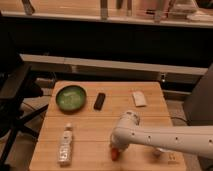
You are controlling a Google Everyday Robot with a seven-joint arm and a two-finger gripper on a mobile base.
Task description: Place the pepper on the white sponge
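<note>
At the table's [90, 125] 6 o'clock edge, the gripper [115, 148] points down at the wood, at the end of a white arm [165, 138] that comes in from 4 o'clock. The pepper [115, 155] shows as a small red-orange spot right at the gripper tip, touching it or nearly so. Most of the pepper is hidden by the wrist, and whether the gripper clasps it cannot be told. The sponge [139, 98] lies flat toward 2 o'clock, well apart from the pepper and with its top in plain view.

A green bowl [70, 97] stands upright at 10 o'clock. Its inside shows an even green. A black block [100, 101] lies just beside the bowl, at 12 o'clock from the table's middle, between the bowl and the sponge. A pale bottle [65, 146] lies on its side at 8 o'clock with its cap end toward the bowl. What it holds cannot be made out.
</note>
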